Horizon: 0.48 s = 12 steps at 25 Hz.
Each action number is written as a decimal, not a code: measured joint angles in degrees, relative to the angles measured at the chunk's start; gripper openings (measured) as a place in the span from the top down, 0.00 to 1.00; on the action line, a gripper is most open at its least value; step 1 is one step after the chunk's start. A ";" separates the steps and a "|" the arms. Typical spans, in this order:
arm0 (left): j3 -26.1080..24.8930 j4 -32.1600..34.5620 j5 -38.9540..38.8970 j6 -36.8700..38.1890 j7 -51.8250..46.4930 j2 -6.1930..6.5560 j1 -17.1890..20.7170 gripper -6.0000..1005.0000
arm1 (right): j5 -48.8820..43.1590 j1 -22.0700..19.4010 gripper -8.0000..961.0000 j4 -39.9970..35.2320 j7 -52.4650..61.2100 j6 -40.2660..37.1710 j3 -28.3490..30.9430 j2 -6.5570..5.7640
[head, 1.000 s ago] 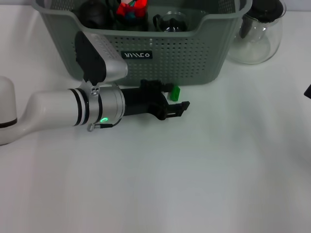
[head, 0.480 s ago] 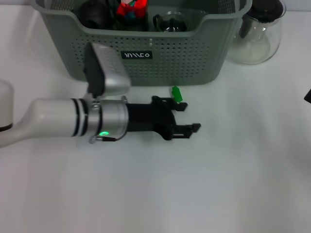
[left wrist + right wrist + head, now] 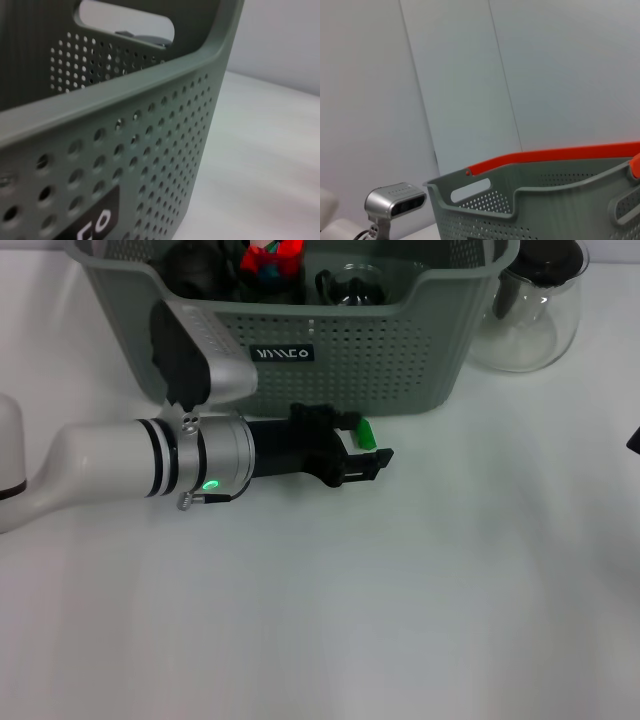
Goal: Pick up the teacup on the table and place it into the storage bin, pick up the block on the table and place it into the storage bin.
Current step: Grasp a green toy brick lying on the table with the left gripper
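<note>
The small green block [image 3: 365, 431] lies on the white table just in front of the grey-green storage bin [image 3: 400, 350]. My left gripper [image 3: 367, 439] reaches in from the left, low over the table. It is open, with one black finger on each side of the block. A clear glass teacup [image 3: 350, 285] with a dark handle sits inside the bin. The left wrist view shows only the bin's perforated wall [image 3: 150, 150] from close up, with its black label [image 3: 95, 225]. A dark sliver of my right gripper [image 3: 634, 440] shows at the right edge.
A clear glass pitcher [image 3: 530, 310] with a dark lid stands to the right of the bin. A dark round thing [image 3: 195, 268] and a red toy [image 3: 272, 255] lie in the bin. The right wrist view shows the bin [image 3: 530, 200] from afar.
Half a second ago my left gripper had swung out to the front right, away from the block. It has come back toward the bin and brackets the block again. The block stayed put.
</note>
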 joint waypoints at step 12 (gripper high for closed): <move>1.23 -2.14 0.08 -2.81 0.08 -0.01 -3.00 0.32 | 0.23 0.40 0.11 -0.02 -0.02 -0.09 0.02 0.05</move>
